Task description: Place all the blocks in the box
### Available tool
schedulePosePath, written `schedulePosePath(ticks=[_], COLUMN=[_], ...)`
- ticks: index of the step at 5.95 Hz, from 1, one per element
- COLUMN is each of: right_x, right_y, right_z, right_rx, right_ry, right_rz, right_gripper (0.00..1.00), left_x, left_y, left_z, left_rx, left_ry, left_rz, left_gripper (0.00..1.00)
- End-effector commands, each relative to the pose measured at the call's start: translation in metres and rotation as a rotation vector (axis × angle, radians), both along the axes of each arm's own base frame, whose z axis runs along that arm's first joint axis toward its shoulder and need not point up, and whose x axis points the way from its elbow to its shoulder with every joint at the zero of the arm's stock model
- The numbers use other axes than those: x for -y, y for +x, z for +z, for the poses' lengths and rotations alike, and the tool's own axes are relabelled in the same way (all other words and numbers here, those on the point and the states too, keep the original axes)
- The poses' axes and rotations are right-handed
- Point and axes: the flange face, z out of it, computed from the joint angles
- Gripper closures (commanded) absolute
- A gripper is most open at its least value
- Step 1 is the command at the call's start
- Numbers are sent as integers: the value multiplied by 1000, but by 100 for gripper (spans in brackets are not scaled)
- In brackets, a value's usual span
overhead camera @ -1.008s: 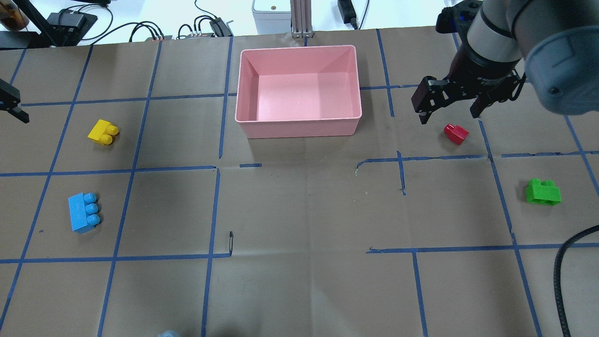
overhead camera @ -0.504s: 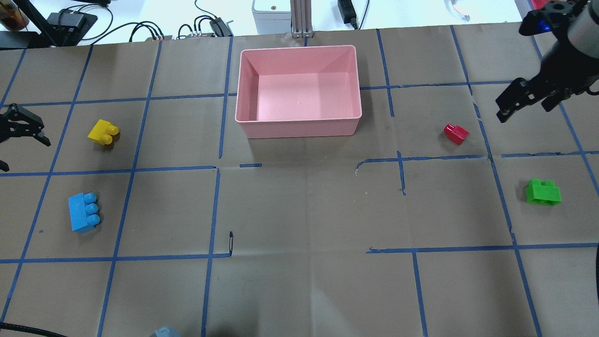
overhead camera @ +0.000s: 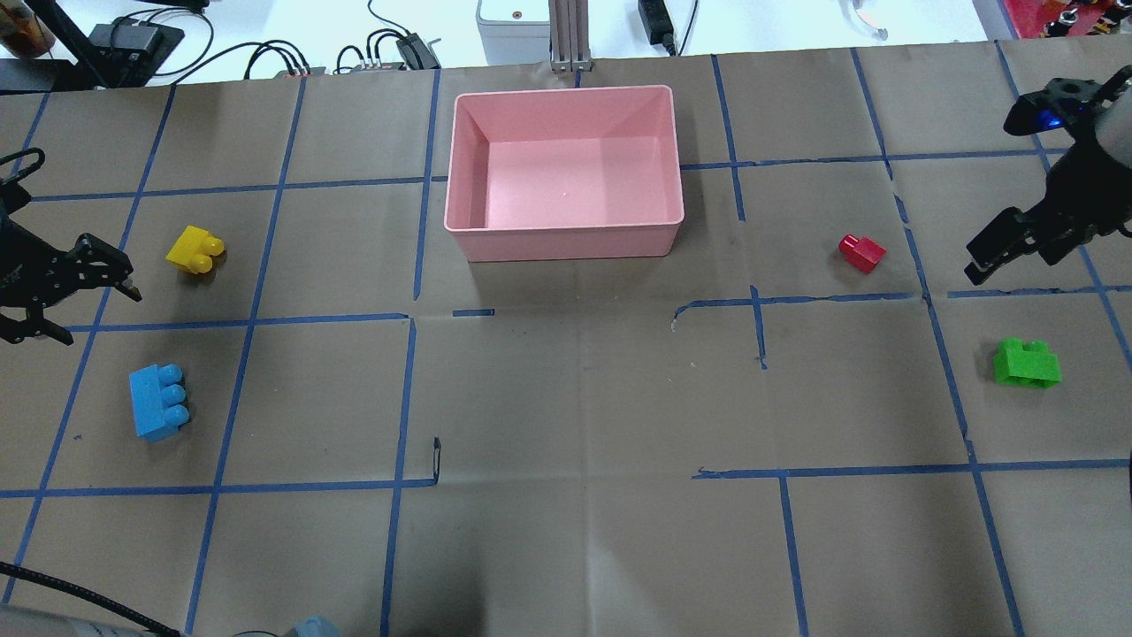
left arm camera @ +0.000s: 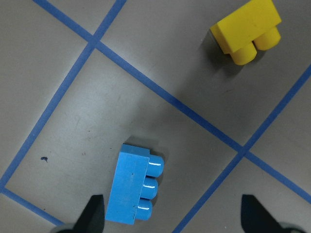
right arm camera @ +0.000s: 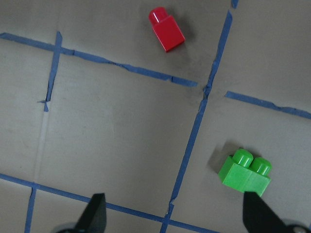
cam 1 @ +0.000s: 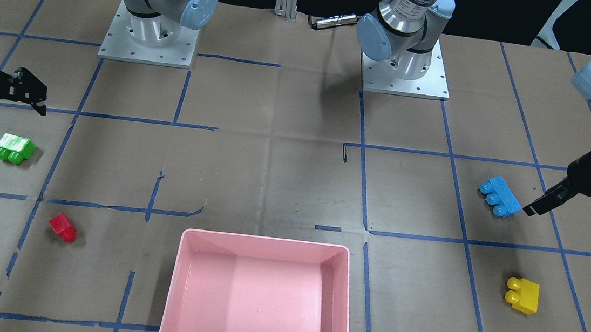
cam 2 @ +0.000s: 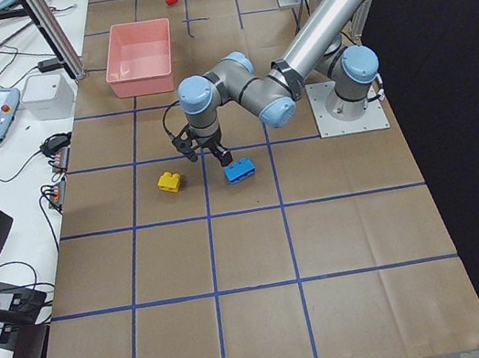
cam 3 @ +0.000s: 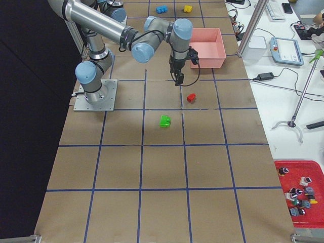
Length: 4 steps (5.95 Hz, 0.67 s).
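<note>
Both grippers hang above the table, each with its fingers spread wide and nothing between them. The left gripper point(overhead camera: 97, 317) is near the yellow two-stud brick point(overhead camera: 195, 250) and the light-blue three-stud brick point(overhead camera: 159, 401), touching neither. The right gripper point(overhead camera: 1015, 264) is near the red one-stud brick point(overhead camera: 861, 252) and the green two-stud brick point(overhead camera: 1026, 363), apart from both. All four bricks lie on the brown paper point(overhead camera: 575, 398), outside the pink box point(overhead camera: 566, 243), which sits between the two pairs
</note>
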Motion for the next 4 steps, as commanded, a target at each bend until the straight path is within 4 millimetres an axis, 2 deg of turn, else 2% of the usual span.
schedulePosePath(ticks=[1,2,3,4], right_x=[-5,12,15,13], right_y=[-32,-46,-57,-62], right_z=[-25,-41,-72,-80], right_rx=[21,-38,-18,13], right_ry=[-27,-113,-107,-101], right_rz=[283,498,689,749], right_gripper=[0,0,0,0], left_x=[-12,-22,-22,-23], left_y=[-8,-13,-11,-9], left_z=[-47,-64,-83,-98], left_rx=[18,-5,-2,11], left_ry=[-24,1,1,14], left_rz=[-67,-97,-102,-118], left_gripper=[1,1,1,1])
